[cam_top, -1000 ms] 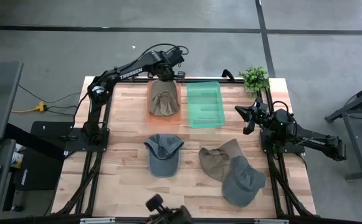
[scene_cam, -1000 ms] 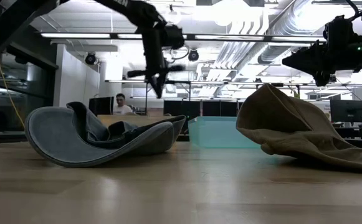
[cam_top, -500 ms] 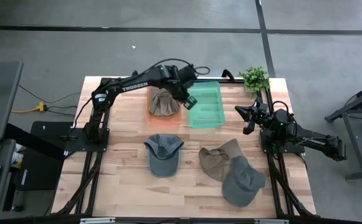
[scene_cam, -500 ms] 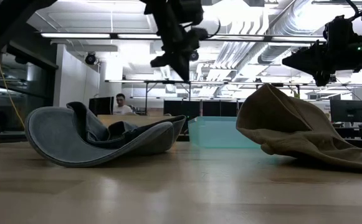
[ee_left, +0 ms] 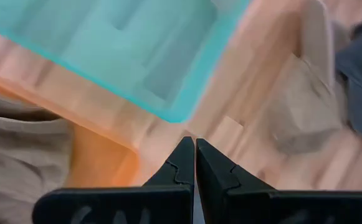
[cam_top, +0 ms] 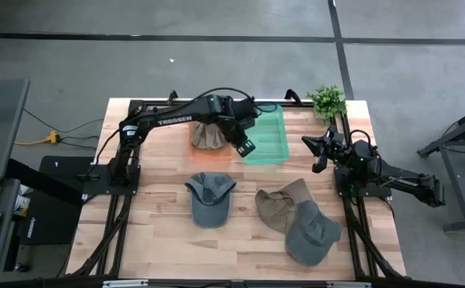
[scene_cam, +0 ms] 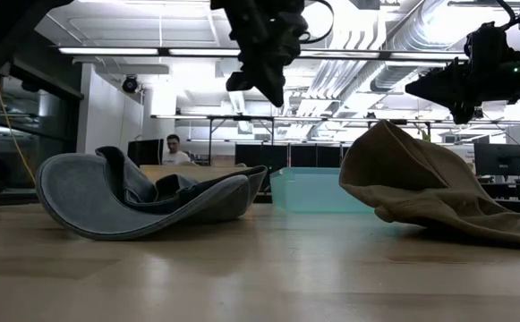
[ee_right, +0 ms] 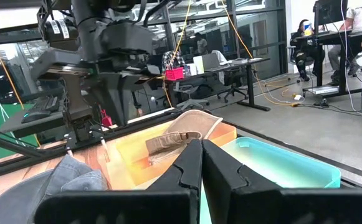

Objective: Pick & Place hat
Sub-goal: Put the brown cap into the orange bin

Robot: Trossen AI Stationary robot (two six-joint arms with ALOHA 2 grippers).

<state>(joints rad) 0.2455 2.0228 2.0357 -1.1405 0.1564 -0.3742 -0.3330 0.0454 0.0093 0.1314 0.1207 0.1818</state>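
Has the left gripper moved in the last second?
Yes. The left gripper has swung from behind the orange bin toward the front corner of the teal bin, empty.

Wooden table [cam_top: 160, 240] on a grey floor. Small green potted plant [cam_top: 326, 100] at the far right corner. Yellow cable [cam_top: 36, 140] on the floor off the table's left side. Beyond the table, a seated person [scene_cam: 175, 149] at a desk, under bright ceiling light strips [scene_cam: 143, 51].
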